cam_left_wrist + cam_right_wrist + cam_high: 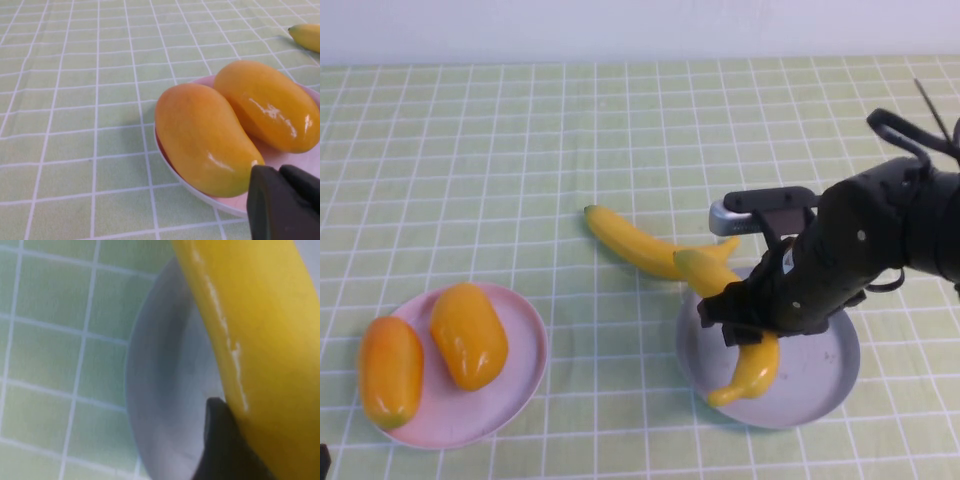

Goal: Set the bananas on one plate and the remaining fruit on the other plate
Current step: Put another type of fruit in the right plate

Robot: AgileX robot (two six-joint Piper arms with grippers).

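Observation:
My right gripper (752,318) is shut on a yellow banana (752,368), holding it over the grey-blue plate (825,385); the banana's lower tip is near the plate's front-left rim. In the right wrist view the banana (260,325) fills the space beside one dark finger (220,440), with the grey plate (165,375) beneath. A second banana (635,243) lies on the cloth just behind the plate. Two orange-yellow fruits (468,335) (390,370) lie on the pink plate (525,350). My left gripper (280,174) is shut and empty, beside the nearer fruit (205,137) at the pink plate's rim (220,202).
A green checked cloth (520,150) covers the table. The right arm's black body (880,230) reaches in from the right over the grey plate. The loose banana's tip (307,36) shows far off in the left wrist view.

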